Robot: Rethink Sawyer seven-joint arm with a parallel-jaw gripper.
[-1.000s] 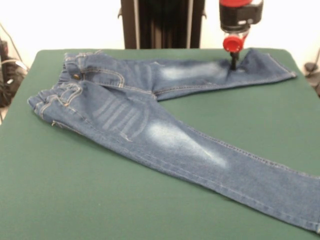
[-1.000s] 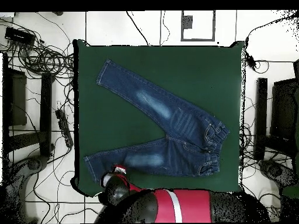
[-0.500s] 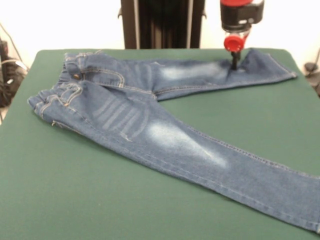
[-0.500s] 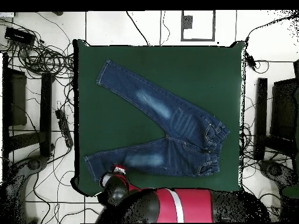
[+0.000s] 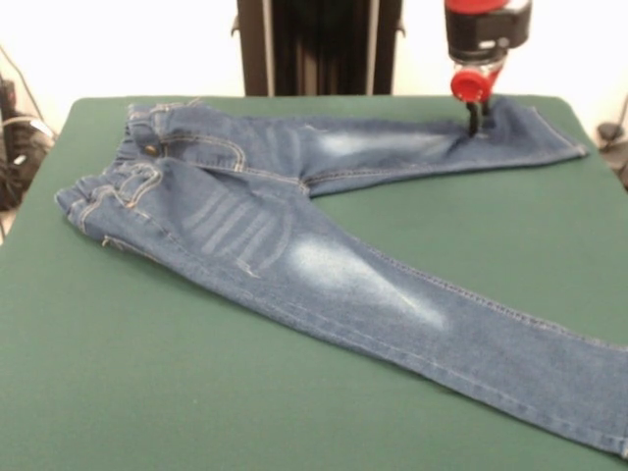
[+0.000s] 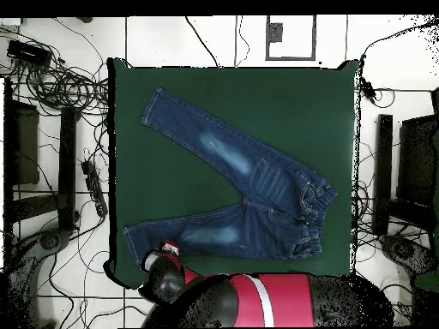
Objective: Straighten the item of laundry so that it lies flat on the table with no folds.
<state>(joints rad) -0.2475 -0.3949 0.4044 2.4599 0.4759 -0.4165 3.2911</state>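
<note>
The blue denim jeans [image 5: 294, 245] lie spread on the dark green table [image 5: 177, 392], waistband at the left and the two legs splayed apart to the right. The near leg runs to the lower right edge of the picture. The far leg runs along the table's far side. My gripper [image 5: 476, 126] comes down from above onto this far leg close to its hem, fingers wide open and not pinching the denim. In the overhead view the jeans [image 6: 249, 184] form a V on the table [image 6: 283, 111], and the gripper [image 6: 170, 248] sits on the lower leg near its left end.
The robot pedestal [image 5: 319, 44] stands behind the table's far edge. Cables [image 6: 60, 81] and dark stands [image 6: 384, 171] lie on the floor around the table. The arm's red and black body [image 6: 249, 304] covers the table's bottom edge in the overhead view.
My gripper has moved a little to the right in the front view, toward the far leg's hem, and the denim under it has shifted and wrinkled slightly. The rest of the jeans have not moved.
</note>
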